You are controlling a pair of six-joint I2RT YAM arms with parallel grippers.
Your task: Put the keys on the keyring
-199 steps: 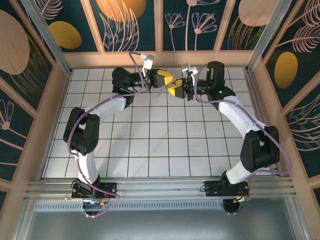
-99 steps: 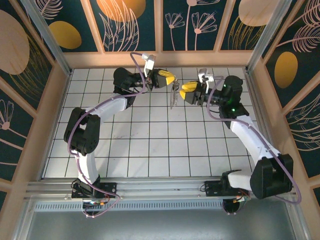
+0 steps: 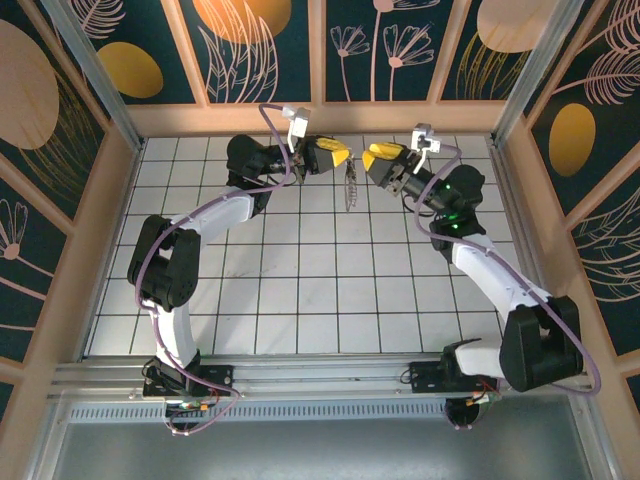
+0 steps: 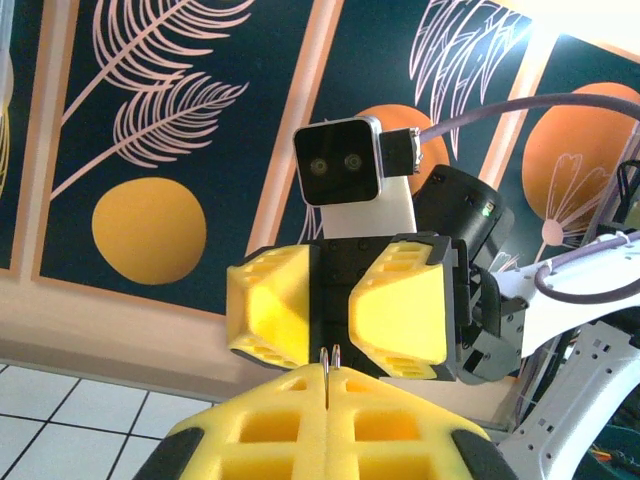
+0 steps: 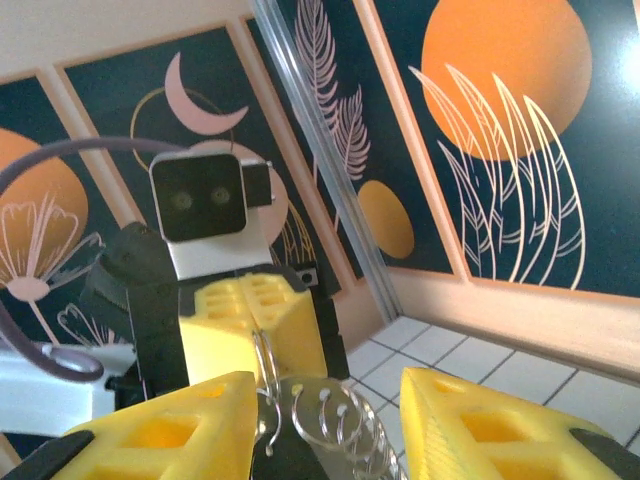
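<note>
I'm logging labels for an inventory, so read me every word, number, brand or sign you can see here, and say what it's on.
None: no readable text in these pictures.
wall panels: only leaf, flower and disc drawings, no lettering.
camera housing on the right wrist: plain, no brand mark visible.
keyring: too small to show any stamp.
</note>
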